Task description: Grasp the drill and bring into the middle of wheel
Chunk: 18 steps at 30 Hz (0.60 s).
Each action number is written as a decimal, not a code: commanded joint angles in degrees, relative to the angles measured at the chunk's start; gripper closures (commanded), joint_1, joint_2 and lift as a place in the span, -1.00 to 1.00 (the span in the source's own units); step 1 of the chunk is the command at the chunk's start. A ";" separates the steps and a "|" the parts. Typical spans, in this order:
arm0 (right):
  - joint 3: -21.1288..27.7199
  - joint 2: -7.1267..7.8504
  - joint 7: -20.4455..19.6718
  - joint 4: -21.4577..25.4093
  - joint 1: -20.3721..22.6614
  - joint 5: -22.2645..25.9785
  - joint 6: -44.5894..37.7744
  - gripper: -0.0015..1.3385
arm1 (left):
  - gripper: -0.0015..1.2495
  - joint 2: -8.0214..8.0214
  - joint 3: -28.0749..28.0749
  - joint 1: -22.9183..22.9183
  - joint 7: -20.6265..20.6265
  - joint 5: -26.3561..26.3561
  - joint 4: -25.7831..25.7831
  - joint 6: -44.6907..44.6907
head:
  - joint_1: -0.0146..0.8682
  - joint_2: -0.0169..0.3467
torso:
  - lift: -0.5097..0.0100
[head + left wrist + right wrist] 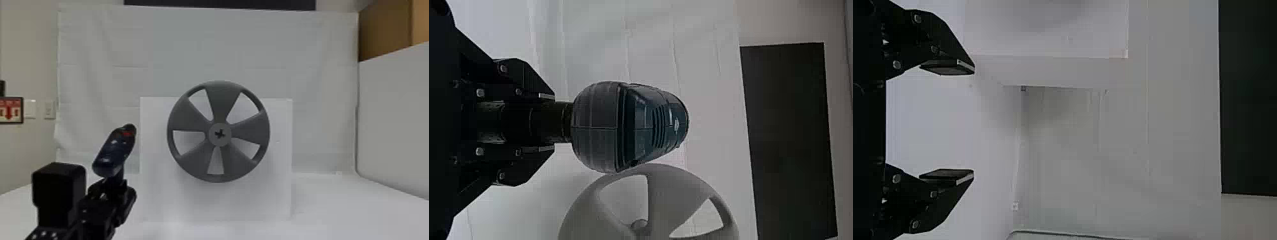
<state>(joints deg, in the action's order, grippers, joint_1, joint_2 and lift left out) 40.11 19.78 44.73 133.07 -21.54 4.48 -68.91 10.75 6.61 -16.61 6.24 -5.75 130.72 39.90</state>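
Dark blue drill [113, 152] grasped in my left hand [546, 122], outside the grey wheel [220, 102], whose middle [213, 139] I must yet reach.

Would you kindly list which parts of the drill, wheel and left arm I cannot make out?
- Drill's lower handle, head view: hidden by the left gripper.
- Drill's front end, left wrist view: behind its own body.
- Wheel's remainder, left wrist view: cut by the edge.
- Left arm's rest, head view: cut by the bottom edge.
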 commanded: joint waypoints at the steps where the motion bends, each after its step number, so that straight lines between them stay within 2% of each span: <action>1: 0.41 -0.09 0.00 0.09 0.01 0.36 0.00 -0.22 | 0.93 0.41 1.39 0.71 0.00 -1.55 1.64 0.53 | -0.97 -0.91 | -0.60; 5: 0.50 -0.09 0.00 0.09 0.10 0.36 0.00 -0.22 | 0.93 0.59 3.32 0.44 0.00 -2.52 3.49 2.38 | -0.97 -0.91 | -0.60; 8: 0.67 -0.09 0.00 0.09 0.18 0.44 0.00 -0.22 | 0.93 1.29 5.43 -0.08 0.00 -2.87 4.19 2.38 | -0.97 -0.91 | -0.60; 18: 0.76 -0.18 0.00 0.09 0.10 0.44 0.00 -0.22 | 0.93 2.35 10.53 -2.11 0.00 -4.19 3.75 2.73 | -0.97 -0.91 | -0.60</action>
<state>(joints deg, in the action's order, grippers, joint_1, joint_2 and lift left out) 40.86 19.65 44.73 133.21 -21.39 4.92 -68.91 12.89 15.54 -18.21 6.24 -9.33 134.82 42.47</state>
